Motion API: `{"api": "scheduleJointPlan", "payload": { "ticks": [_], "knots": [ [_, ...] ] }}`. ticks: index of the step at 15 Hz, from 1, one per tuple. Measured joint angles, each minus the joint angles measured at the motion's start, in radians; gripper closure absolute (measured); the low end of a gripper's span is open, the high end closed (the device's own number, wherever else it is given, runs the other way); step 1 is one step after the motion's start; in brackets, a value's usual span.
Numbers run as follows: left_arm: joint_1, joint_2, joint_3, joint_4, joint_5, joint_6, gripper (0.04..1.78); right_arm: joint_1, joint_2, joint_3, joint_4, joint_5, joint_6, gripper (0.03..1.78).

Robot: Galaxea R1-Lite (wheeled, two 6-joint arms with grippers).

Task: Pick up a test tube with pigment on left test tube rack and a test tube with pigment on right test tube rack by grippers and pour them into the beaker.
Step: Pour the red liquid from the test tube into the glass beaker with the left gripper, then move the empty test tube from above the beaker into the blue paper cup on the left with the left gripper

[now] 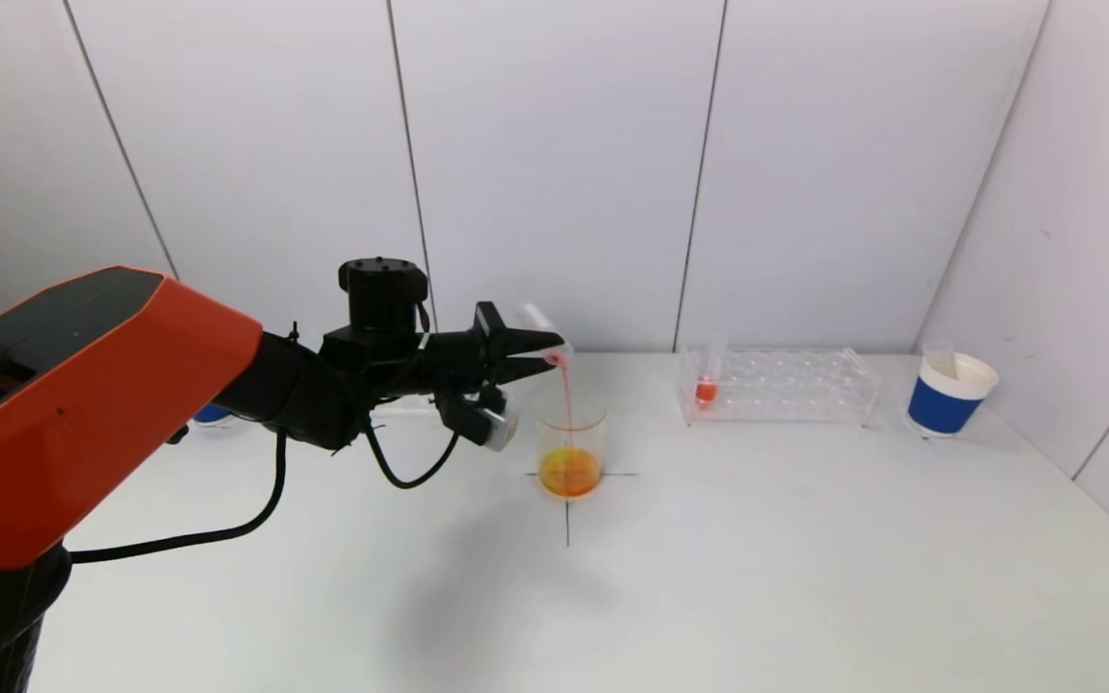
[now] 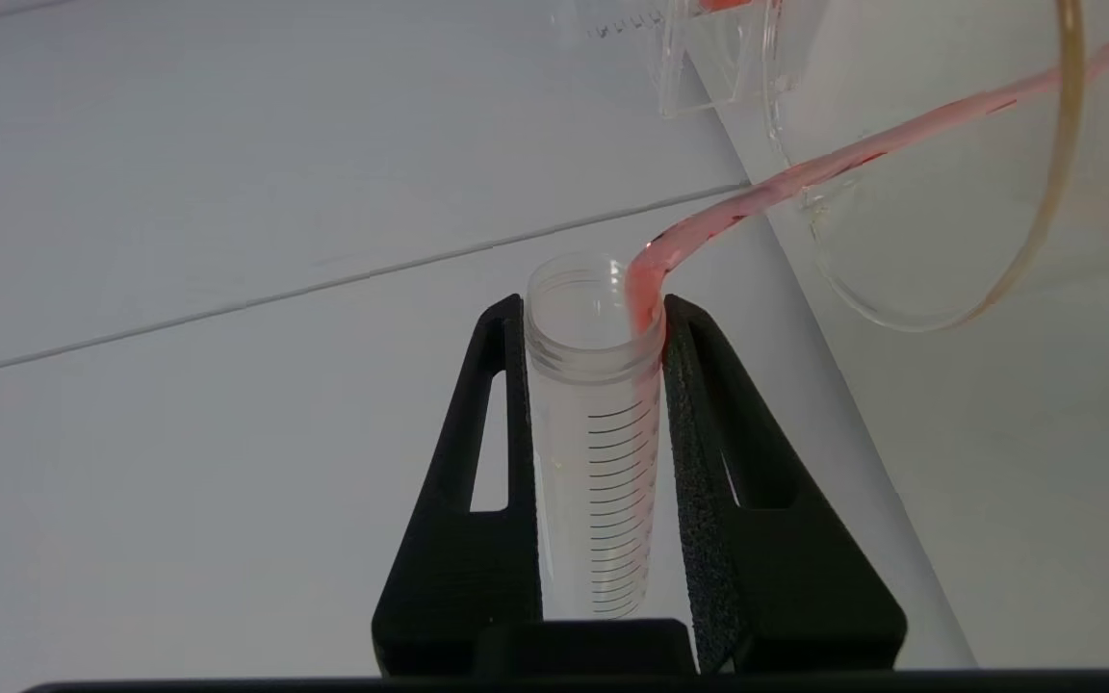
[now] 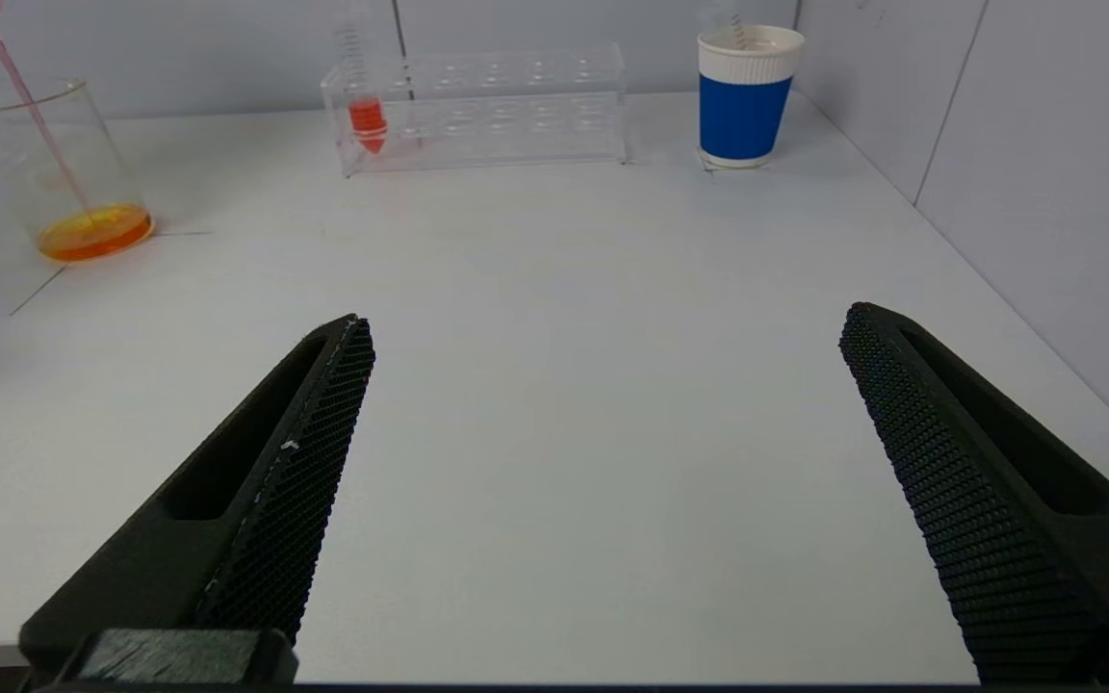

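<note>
My left gripper (image 1: 537, 352) (image 2: 593, 308) is shut on a clear graduated test tube (image 1: 543, 322) (image 2: 593, 433), tipped mouth-down over the glass beaker (image 1: 571, 448) (image 2: 949, 192) (image 3: 64, 164). A thin red stream (image 1: 566, 395) (image 2: 805, 173) runs from the tube's lip into the beaker, which holds orange liquid at its bottom. The right test tube rack (image 1: 786, 385) (image 3: 516, 106) stands at the back with one tube of red pigment (image 1: 706, 385) (image 3: 367, 115) at its left end. The left rack is hidden behind my left arm. My right gripper (image 3: 607, 322) hangs open over the bare table, out of the head view.
A blue and white paper cup (image 1: 949, 395) (image 3: 742, 96) stands at the back right near the side wall. Part of a blue thing (image 1: 213, 414) shows behind my left arm. A black cross is marked on the table under the beaker.
</note>
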Motion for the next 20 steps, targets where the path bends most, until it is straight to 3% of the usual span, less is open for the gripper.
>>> {"api": "scheduleJointPlan", "payload": {
  "ticks": [14, 20],
  "knots": [
    [-0.007, -0.019, 0.007, 0.008, 0.018, 0.076, 1.40, 0.000, 0.000, 0.000, 0.000, 0.000, 0.000, 0.05],
    [-0.006, -0.045, 0.015, -0.002, 0.029, -0.105, 1.40, 0.000, 0.000, 0.000, 0.000, 0.000, 0.000, 0.05]
  ]
}}
